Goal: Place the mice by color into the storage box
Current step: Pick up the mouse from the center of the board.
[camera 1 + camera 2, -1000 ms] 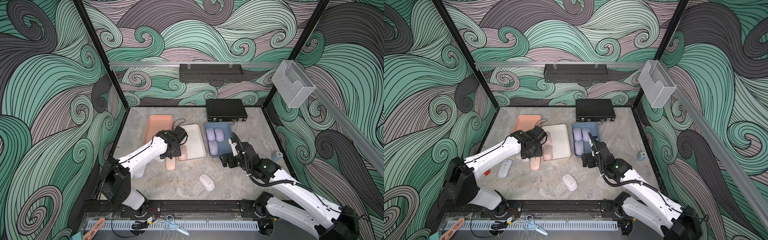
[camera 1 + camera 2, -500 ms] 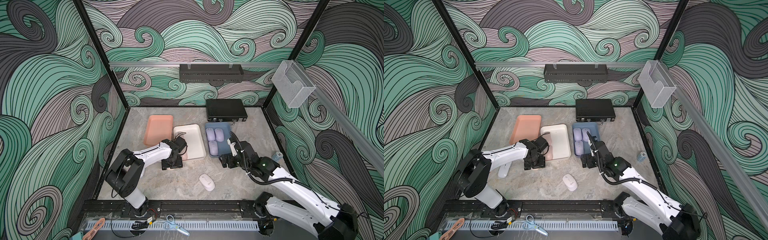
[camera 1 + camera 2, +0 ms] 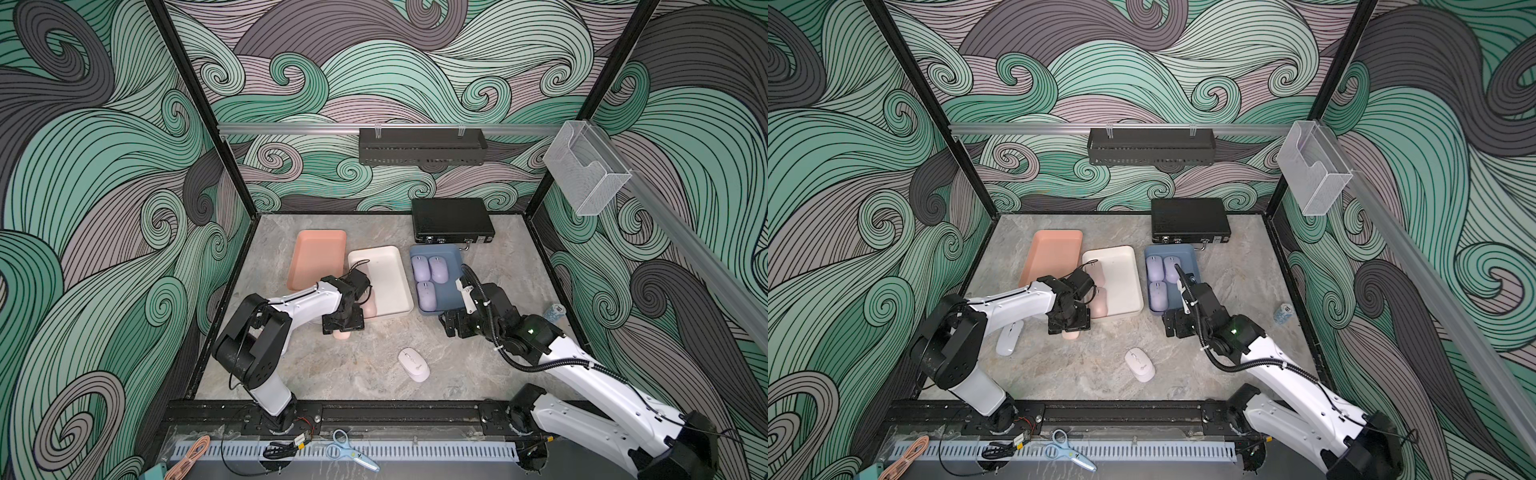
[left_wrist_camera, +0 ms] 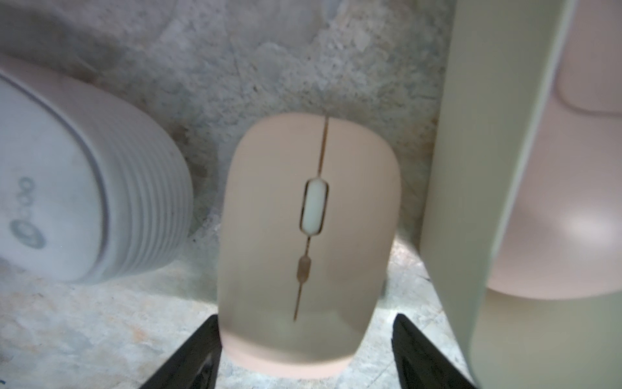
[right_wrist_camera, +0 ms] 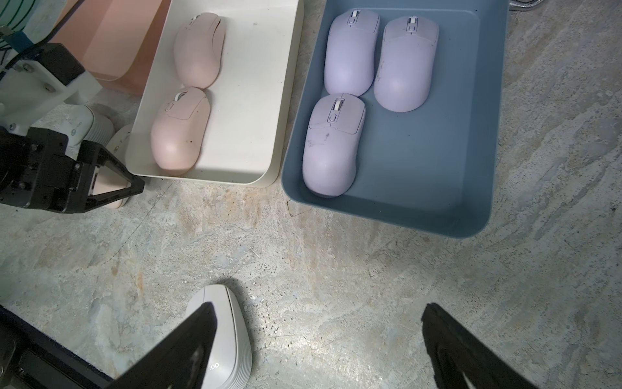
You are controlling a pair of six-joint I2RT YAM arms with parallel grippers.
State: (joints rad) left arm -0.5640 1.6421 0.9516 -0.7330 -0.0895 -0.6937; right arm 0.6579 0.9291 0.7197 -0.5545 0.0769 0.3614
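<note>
The left arm stretches low and forward, the left gripper [image 3: 343, 326] pointing down over a pink mouse [image 4: 309, 242] on the table [image 3: 374, 374], just beside the cream tray [image 3: 386, 274]. The left wrist view shows its jaws spread, with a gap at one side. The right arm is bent low; the right gripper [image 5: 319, 306] stands wide open near the blue tray [image 5: 437, 168] holding three lavender mice [image 5: 350, 50].

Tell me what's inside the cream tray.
Two pink mice lie end to end along one wall of the cream tray; the rest of its floor shows bare. In a top view the left arm hides part of them.
</note>
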